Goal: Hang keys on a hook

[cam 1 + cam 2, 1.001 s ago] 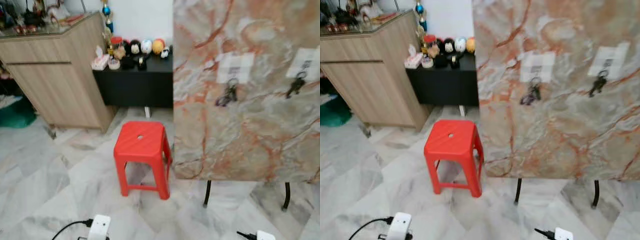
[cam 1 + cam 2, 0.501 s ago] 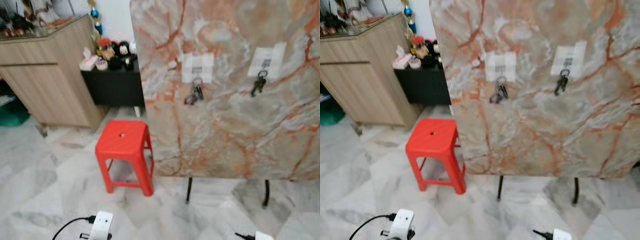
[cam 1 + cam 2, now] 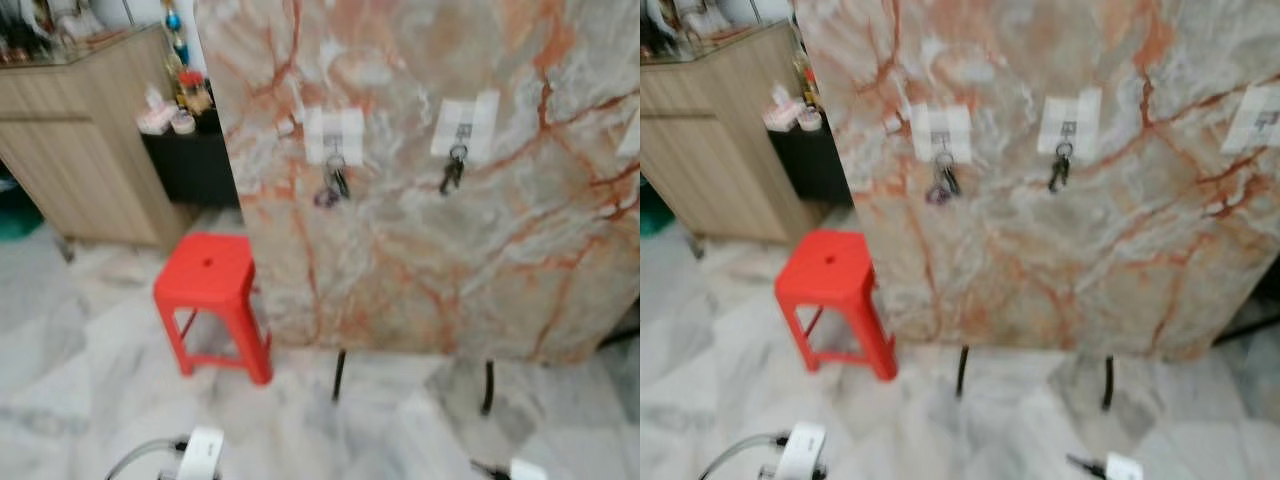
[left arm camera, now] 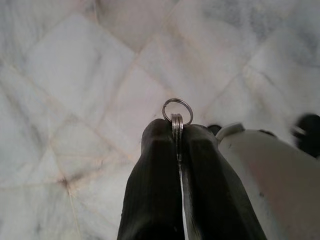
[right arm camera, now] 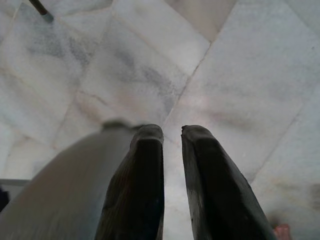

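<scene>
Keys [image 4: 177, 119] pinched flat betw. the two black fingers of left gripper [image 4: 178, 131], split ring poking out past the tips, arm hanging low over marble floor [image 4: 75, 75]. Right gripper [image 5: 171, 131] idle, also pointed at floor, fingers slightly apart w/ a narrow gap, nothing in it.

Ahead: upright marble-pattern board [image 3: 400, 250] on thin black legs, carrying white adhesive hook pads well below its upper edge. Left pad [image 3: 333, 135] already has a key bunch [image 3: 330, 185] hanging; middle pad [image 3: 464, 125] has another bunch [image 3: 452, 172]. Third pad [image 3: 1262, 117] near board's right edge, looks bare — blurred, can't confirm a free hook. Red stool [image 3: 208, 300] just beside board's lower-left corner, wooden cabinet [image 3: 80, 140] well off to the left. Head views soft w/ blur.

Handling, judged: small, light, rigid metal; ring thin and slick, blades free to swing and rotate if grip loosens. Hold as now — on the blades just below the ring — so ring stays exposed and open to the hook. Firm pinch needed; no fragility concern for the keys, but stick-on pad prob. won't take a hard tug. Ring opening small, so alignment w/ hook tip is the fussy part.
</scene>
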You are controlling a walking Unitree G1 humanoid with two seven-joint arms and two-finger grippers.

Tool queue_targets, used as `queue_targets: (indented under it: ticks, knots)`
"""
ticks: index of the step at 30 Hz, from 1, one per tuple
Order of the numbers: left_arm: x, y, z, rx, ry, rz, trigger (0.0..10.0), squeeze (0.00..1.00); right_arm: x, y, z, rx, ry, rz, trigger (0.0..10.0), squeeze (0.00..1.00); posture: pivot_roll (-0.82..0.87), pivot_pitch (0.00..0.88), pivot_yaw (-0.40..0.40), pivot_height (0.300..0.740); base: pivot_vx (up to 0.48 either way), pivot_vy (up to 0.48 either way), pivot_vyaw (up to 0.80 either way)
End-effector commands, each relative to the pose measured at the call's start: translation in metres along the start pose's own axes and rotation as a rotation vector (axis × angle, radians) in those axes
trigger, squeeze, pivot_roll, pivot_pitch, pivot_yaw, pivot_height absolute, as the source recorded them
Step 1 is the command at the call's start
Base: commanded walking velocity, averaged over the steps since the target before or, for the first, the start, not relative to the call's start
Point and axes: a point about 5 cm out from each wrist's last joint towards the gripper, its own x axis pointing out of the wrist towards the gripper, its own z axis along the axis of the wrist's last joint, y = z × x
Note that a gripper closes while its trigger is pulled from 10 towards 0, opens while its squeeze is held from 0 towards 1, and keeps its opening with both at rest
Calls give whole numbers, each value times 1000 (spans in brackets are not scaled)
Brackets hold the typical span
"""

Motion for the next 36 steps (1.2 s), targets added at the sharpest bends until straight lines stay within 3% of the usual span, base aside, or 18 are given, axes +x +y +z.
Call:
queue_targets:
  ticks: [1, 30, 36]
  knots:
    - [1, -1, 6, 2, -12, -4, 10000, 0, 0, -5, 4, 0, -9, -10, 10000, 0, -63, 0, 68, 709, 240, -356, 0]
    - [1, -8, 5, 6, -9, -25, 10000, 0, 0, -6, 4, -1, -4, -18, 10000, 0, -57, 0, 59, 709, 218, -368, 0]
    - [2, -7, 5, 6, -9, -21, 10000, 0, 0, -5, 4, -23, 8, -6, 10000, 0, -55, 0, 59, 709, 0, -426, -723]
